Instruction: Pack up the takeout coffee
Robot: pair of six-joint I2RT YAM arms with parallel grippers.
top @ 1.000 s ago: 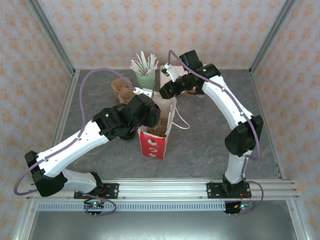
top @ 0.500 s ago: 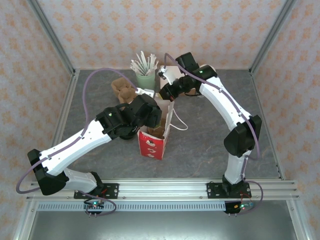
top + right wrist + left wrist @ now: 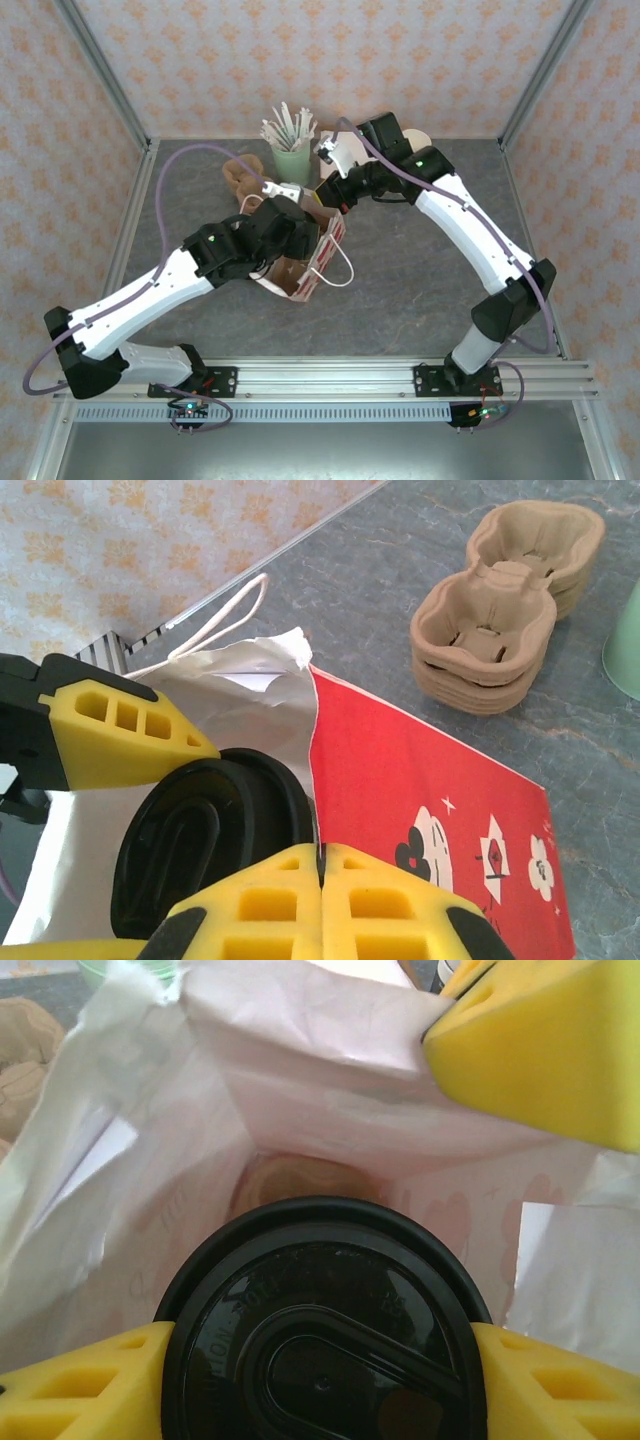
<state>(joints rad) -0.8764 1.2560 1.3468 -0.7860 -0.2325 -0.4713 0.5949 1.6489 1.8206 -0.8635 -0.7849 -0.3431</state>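
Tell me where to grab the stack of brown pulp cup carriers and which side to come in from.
Take the stack of pulp cup carriers at the narrow waist between its two wells, coming down from above. It lies flat on the table, wells facing up, and the waist is probably the slimmest part to pinch; the rounded ends would likely slip.

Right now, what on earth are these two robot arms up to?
They are packing a coffee into a bag. The left gripper holds the takeout coffee by its black-lidded top, right at the open mouth of the red and white paper bag, which leans to one side. The right gripper is pinched shut on the bag's rim, holding it open. The cup has not been let go. A stack of cardboard cup carriers sits on the table nearby.
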